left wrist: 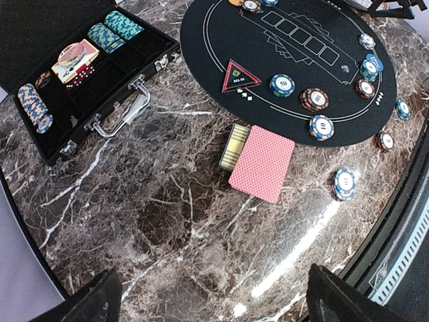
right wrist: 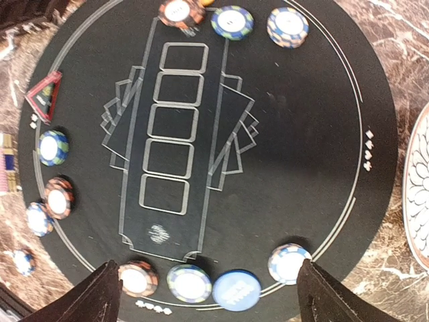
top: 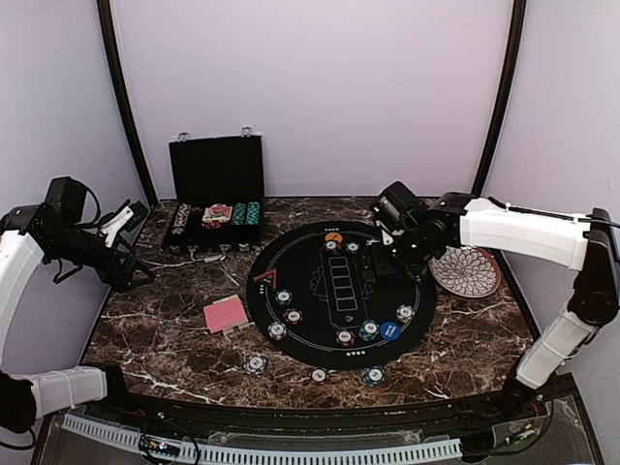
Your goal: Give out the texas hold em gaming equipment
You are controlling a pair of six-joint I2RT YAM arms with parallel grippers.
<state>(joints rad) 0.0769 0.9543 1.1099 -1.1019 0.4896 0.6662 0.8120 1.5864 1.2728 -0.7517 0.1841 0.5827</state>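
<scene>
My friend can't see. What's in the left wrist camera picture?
A red-backed deck of cards lies on the marble table, beside a round black poker mat ringed with striped chips. An open black case holding more chips sits at upper left.

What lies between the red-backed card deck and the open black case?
A cream card box, right beside the deck; otherwise, between the red-backed card deck and the black case there is only bare marble tabletop, clearest in the left wrist view.

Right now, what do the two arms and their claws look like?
Both arms are built alike: the left arm and right arm have smooth white shells on the links and black joints. A thin black cable loops by the left arm's wrist. Each claw's fingers are plain black.
</scene>
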